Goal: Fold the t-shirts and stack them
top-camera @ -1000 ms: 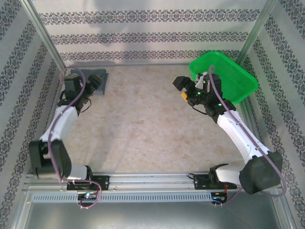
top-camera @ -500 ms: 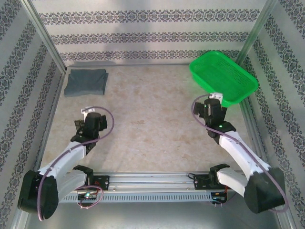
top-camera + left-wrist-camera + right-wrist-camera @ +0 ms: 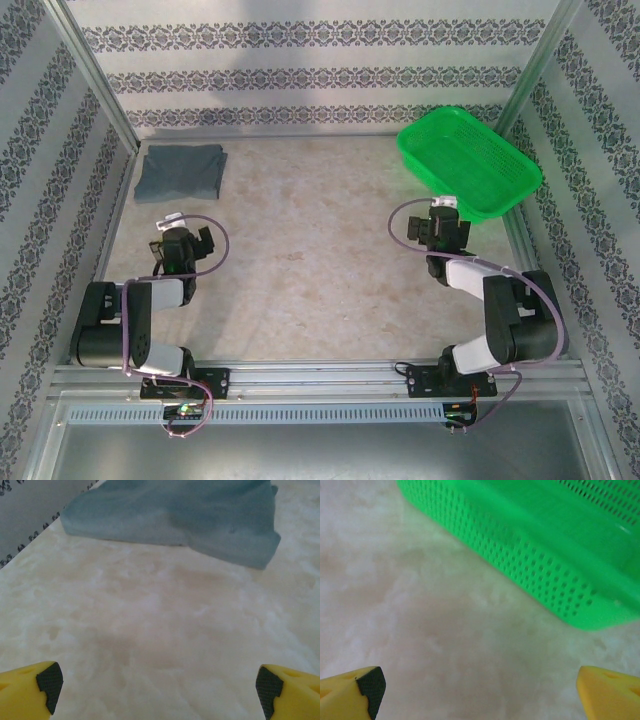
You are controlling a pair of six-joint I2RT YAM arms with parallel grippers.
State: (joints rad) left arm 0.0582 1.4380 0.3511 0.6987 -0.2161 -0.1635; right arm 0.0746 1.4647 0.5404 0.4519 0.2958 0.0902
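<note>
Fabric lies straight ahead of the left gripper (image 3: 188,243): the dark slate-grey t-shirt (image 3: 180,172) rests folded and flat on the table (image 3: 310,260), well apart from the gripper, out beyond its fingertips and by the left wall. In the left wrist view the t-shirt (image 3: 190,515) spans the upper part of the picture, one rounded corner reaching nearer on the gripper's right. Bare marbled table separates it from the two yellow, black-padded fingertips (image 3: 45,682). They stand wide apart with nothing between them, so this gripper is spread and empty, low over the table.

The right gripper (image 3: 443,224) likewise has its jaws spread wide and holds nothing. The green mesh basket (image 3: 480,165) sits just ahead of it and a little to its right. In the right wrist view the basket's perforated wall (image 3: 535,575) runs across the upper right, close in front of the fingers, with only bare table between them. From this gripper the t-shirt is far off to the left, across the table.
</note>
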